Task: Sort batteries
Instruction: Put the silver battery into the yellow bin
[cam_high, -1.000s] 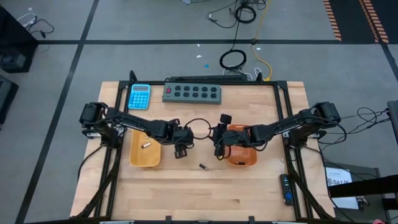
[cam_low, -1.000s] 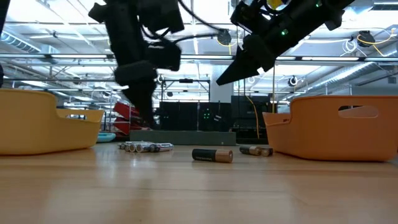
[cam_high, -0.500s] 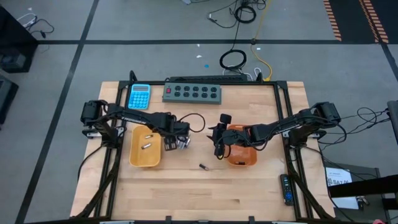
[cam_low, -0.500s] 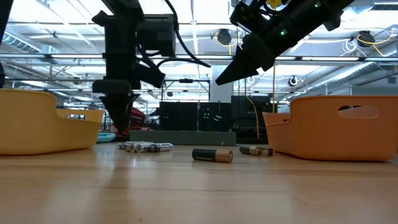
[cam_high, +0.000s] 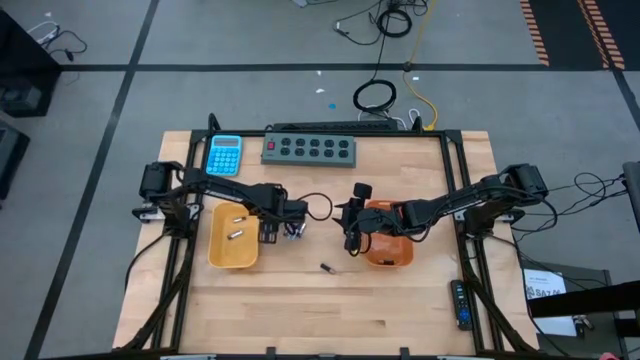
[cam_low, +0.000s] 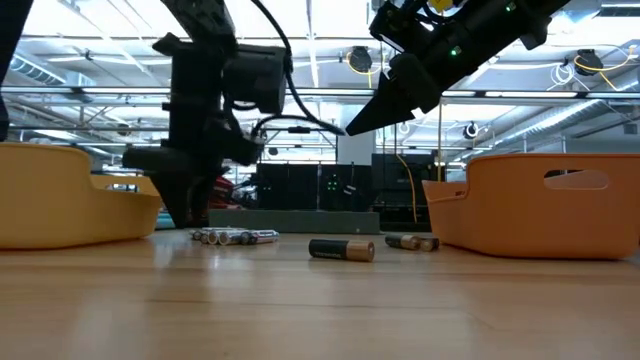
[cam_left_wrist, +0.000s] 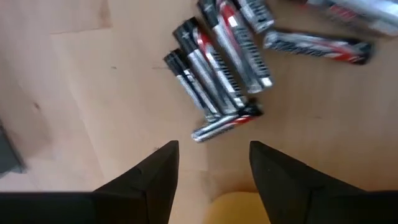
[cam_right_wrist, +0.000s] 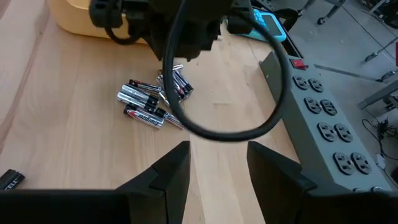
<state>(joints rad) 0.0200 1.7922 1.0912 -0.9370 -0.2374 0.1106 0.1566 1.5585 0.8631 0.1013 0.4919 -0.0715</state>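
Batteries (cam_left_wrist: 221, 74), slim silvery cylinders with red and black bands, lie bunched on the pale wood-grain table (cam_high: 300, 300), at about 3 o'clock from the left yellow tray (cam_high: 232, 250), which holds two more. Left gripper (cam_left_wrist: 212, 163) hovers low over the table between the tray and that pile, dark tapered fingers spread and empty. One dark battery (cam_high: 327, 268) lies alone toward 6 o'clock. Right gripper (cam_right_wrist: 217, 163) hangs beside the orange tray (cam_high: 392, 256), fingers parted, holding nothing.

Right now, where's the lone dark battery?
High view: the dark battery lies alone on bare wood near the table's front, between the left tray and the right tray.
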